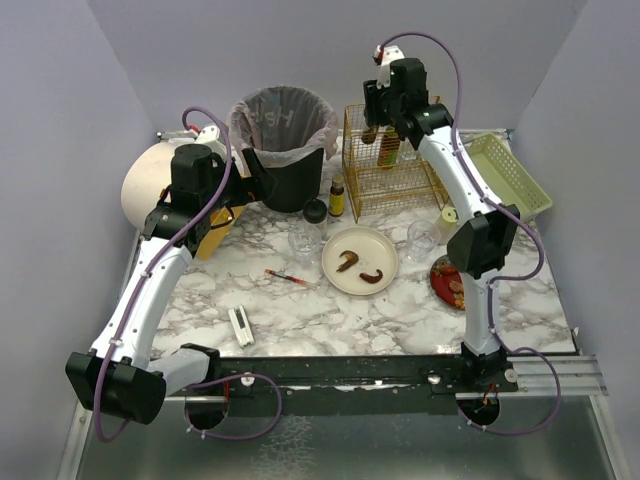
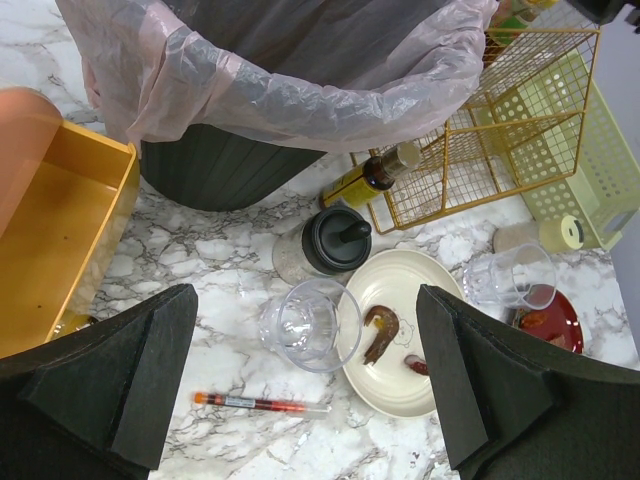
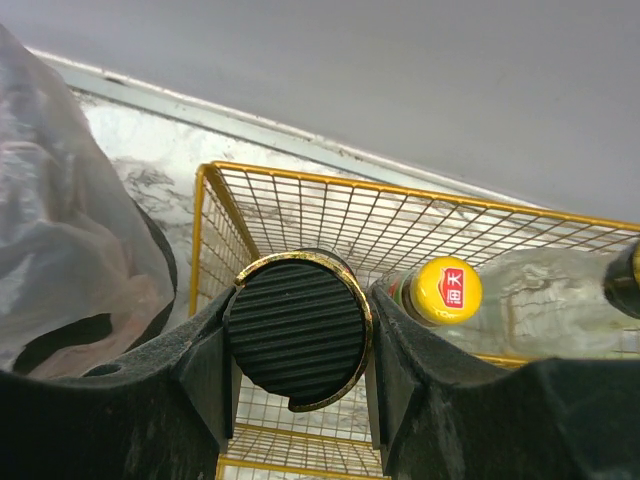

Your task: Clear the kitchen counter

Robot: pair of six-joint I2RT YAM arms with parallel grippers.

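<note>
The kitchen counter [image 1: 300, 310] is white marble with grey veins. My right gripper [image 3: 300, 305] is shut on a bottle with a ribbed black cap [image 3: 298, 345], holding it inside the top of the gold wire basket [image 1: 400, 175] beside a yellow-capped bottle [image 3: 447, 290]. My left gripper [image 2: 305, 300] hangs wide open next to the lined trash bin [image 1: 283, 125], holding nothing. Below it stand a clear glass [image 2: 310, 325], a cream plate [image 2: 395, 400] with shrimp pieces [image 2: 382, 330], a red tube [image 2: 262, 404] and a black-lidded jar [image 2: 330, 240].
An oil bottle [image 1: 337, 197] stands by the wire basket. A second glass [image 1: 422, 236], a red plate [image 1: 447, 280] and a small cream container [image 1: 448, 215] sit at the right. A green basket [image 1: 510, 175], a yellow box [image 2: 60, 220] and a white item [image 1: 241, 326] are also here.
</note>
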